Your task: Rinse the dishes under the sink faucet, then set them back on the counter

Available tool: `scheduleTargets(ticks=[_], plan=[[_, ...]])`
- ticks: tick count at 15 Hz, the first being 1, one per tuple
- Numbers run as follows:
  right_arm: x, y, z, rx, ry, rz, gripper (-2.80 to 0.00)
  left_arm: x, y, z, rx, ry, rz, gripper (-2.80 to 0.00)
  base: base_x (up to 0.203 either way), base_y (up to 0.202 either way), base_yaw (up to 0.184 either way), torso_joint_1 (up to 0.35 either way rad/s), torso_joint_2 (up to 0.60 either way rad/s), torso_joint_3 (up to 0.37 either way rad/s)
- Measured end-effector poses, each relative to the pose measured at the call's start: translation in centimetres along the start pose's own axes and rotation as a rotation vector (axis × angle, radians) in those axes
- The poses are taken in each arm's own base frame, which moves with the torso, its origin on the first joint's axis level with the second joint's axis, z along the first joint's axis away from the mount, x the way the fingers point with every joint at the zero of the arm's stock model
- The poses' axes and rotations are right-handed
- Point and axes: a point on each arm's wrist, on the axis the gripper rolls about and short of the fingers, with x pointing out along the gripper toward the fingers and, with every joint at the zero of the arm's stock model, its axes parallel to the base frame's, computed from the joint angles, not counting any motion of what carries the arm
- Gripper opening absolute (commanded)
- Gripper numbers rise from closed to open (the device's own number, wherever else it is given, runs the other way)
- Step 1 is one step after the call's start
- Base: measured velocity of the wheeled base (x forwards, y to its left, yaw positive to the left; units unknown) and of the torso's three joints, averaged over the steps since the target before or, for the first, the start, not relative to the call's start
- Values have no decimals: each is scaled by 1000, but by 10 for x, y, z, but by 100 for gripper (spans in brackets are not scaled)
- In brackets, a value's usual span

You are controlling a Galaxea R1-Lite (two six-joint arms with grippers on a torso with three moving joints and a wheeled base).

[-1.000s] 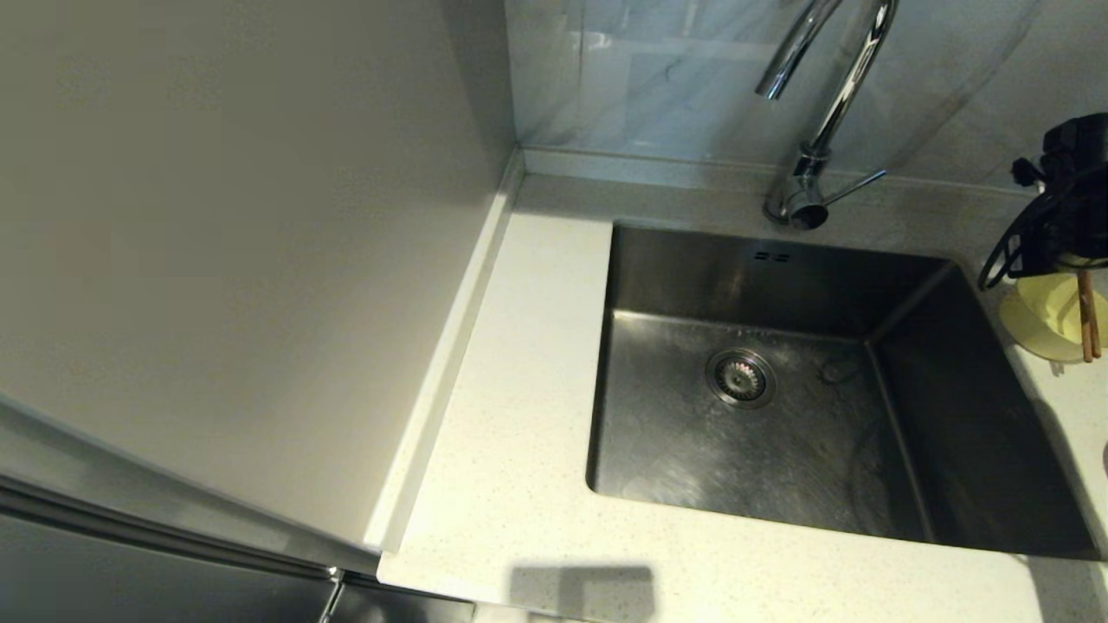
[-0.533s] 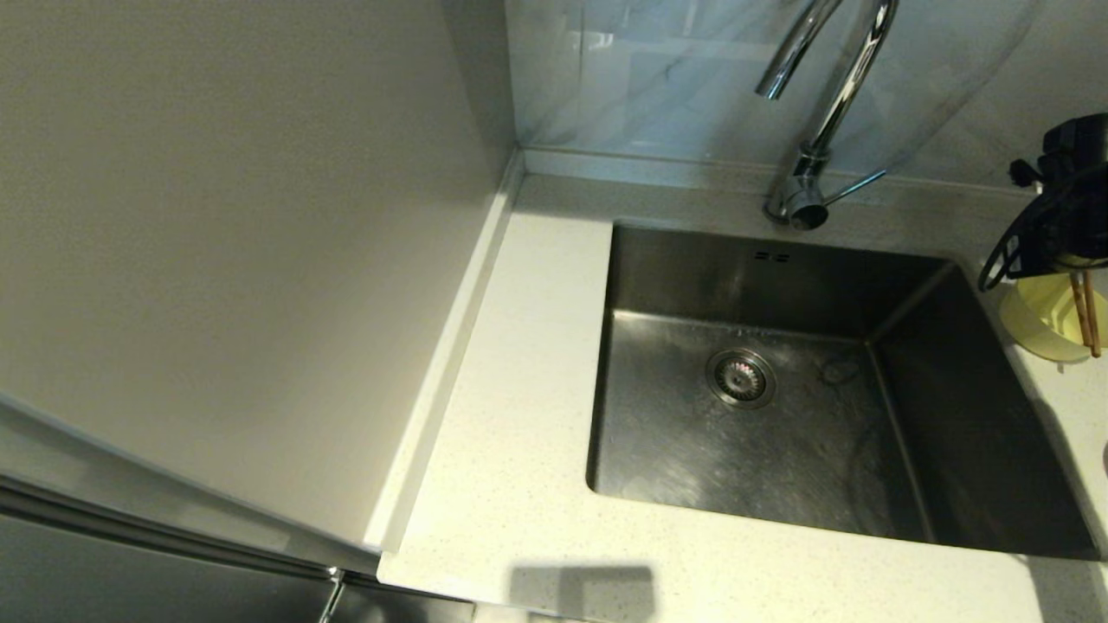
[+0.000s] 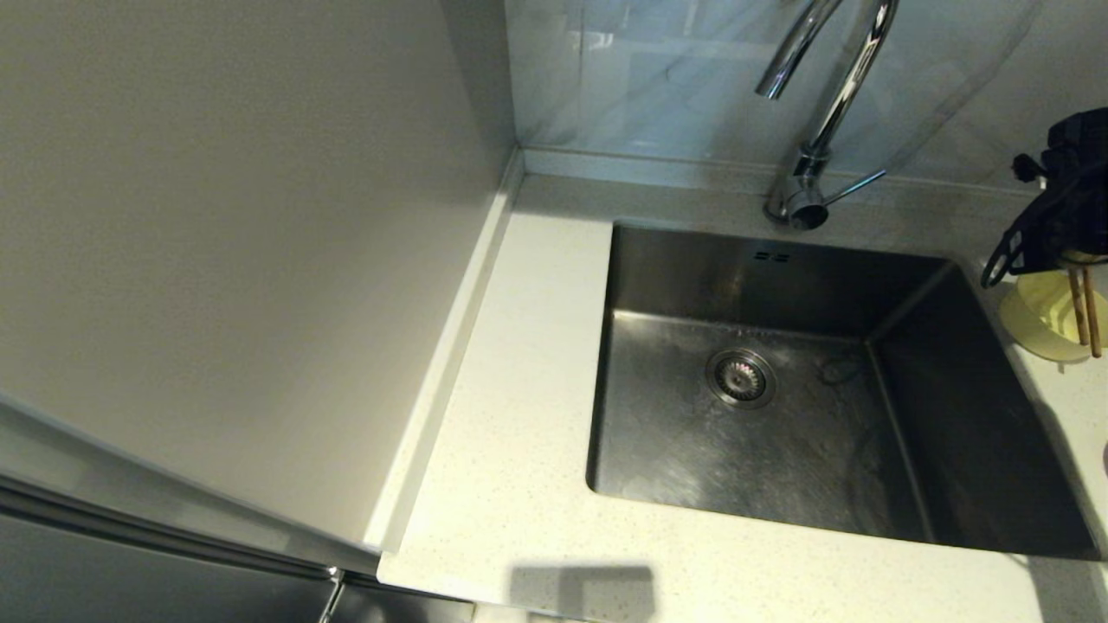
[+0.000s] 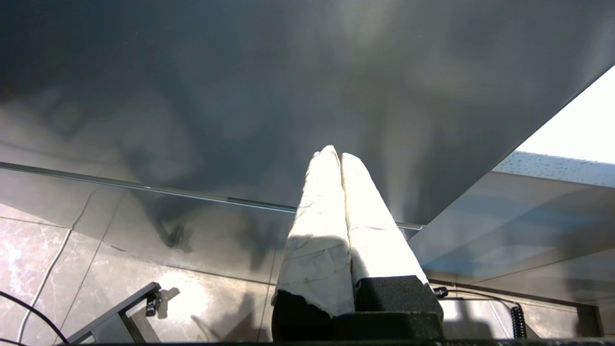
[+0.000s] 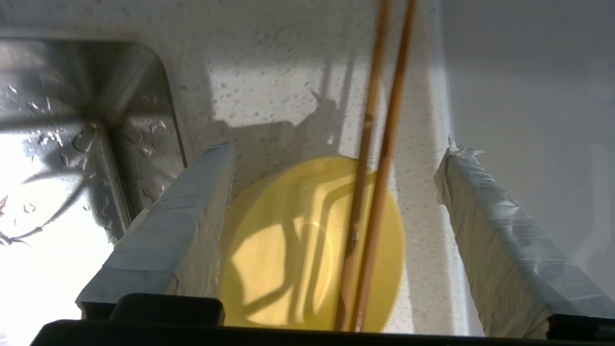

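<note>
The right tool (image 5: 331, 178) hangs over the bench (image 3: 519, 433) just beyond the sink's (image 3: 779, 285) right rim, its taped fingers (image 5: 173, 226) spread wide and gripping nothing. Directly under it sits the pale-yellow bowl (image 5: 288, 250), upright on the bench, with the pair of chopsticks (image 5: 379, 158) laid across it and running on past its far rim onto the stone. Both lie between the two fingers, touching neither as far as the wrist view shows. The sink corner, beaded with water drops, lies just outside one finger; a plain white wall stands close outside the other.

Judging by the drops and the bowl resting on the bench, this looks like a set-down just finished, or else the opening of a pick; the pictures alone do not settle which. Either way, the tool should move straight up or straight down along its own axis, since any sideways drift would nudge the chopsticks, which would probably roll off the bowl. If a grasp comes next, the fingers should close on the chopsticks together, near their middle over the bowl.

The faucet (image 3: 822, 95) stands well away on the sink's far side, no water visibly running. The left tool (image 4: 341, 163) is parked low beside a dark cabinet front, its fingers pressed together and empty.
</note>
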Motion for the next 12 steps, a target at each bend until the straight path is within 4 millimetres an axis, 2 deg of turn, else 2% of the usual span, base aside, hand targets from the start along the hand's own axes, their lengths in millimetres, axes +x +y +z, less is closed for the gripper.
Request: scheduleTargets(ticks=[4, 8, 9, 10, 12], plan=[[-21, -13, 11, 24, -47, 16, 0, 0, 0, 0, 0, 0, 0, -280, 0, 0, 0, 0, 0, 0], [-69, -41, 27, 61, -137, 76, 0, 0, 0, 0, -1, 0, 0, -280, 0, 0, 0, 0, 0, 0], [-86, -50, 31, 75, -173, 96, -102, 0, 0, 0, 0, 0, 0, -280, 0, 0, 0, 0, 0, 0], [-101, -59, 35, 88, -207, 109, -280, 0, 0, 0, 0, 0, 0, -280, 0, 0, 0, 0, 0, 0], [-129, -77, 41, 115, -270, 112, -280, 0, 0, 0, 0, 0, 0, -280, 0, 0, 0, 0, 0, 0]])
